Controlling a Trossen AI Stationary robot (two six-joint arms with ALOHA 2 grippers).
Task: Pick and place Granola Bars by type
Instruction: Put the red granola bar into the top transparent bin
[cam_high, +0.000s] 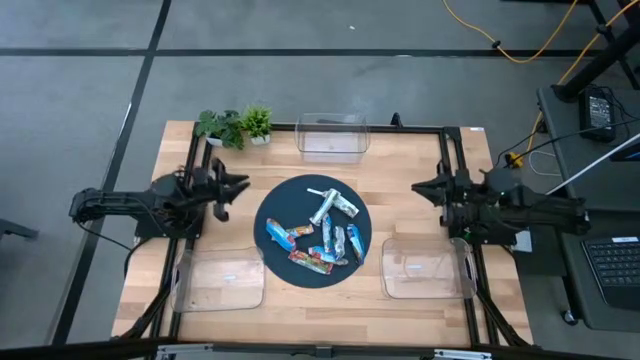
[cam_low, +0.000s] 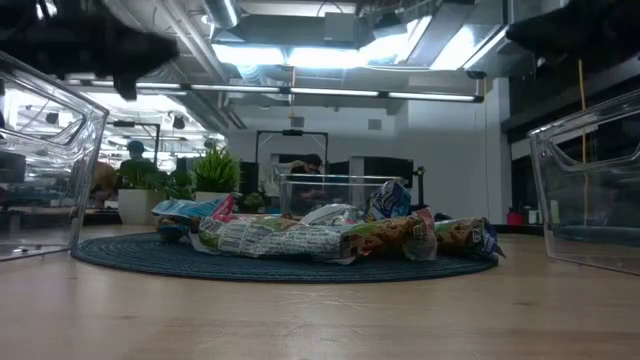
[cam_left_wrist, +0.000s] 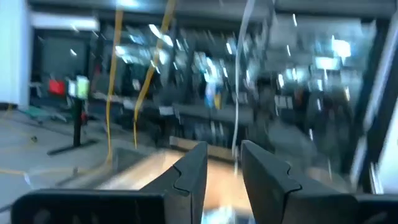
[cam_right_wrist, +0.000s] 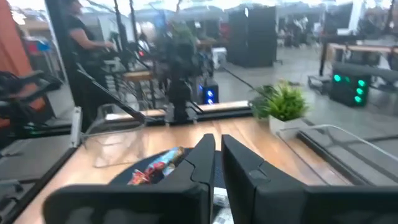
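- The right end effector (cam_right_wrist: 217, 155) fills the lower part of the right wrist view; its two dark fingers (cam_right_wrist: 202, 163) stand nearly together with only a narrow gap between them.
- Beyond the fingers lies the wooden table (cam_right_wrist: 124, 149).
- A granola bar (cam_right_wrist: 155, 167) in a red, orange and blue wrapper lies on a dark round mat (cam_right_wrist: 134, 167), just beside the fingers.
- A clear plastic bin (cam_right_wrist: 112, 134) stands on the table beyond the mat.
- A second clear bin (cam_right_wrist: 329, 140) stands near a small green potted plant (cam_right_wrist: 283, 102).
- The other arm (cam_right_wrist: 177, 93) sits at the table's far edge.
- A person (cam_right_wrist: 84, 37) in dark clothing stands in the room behind.
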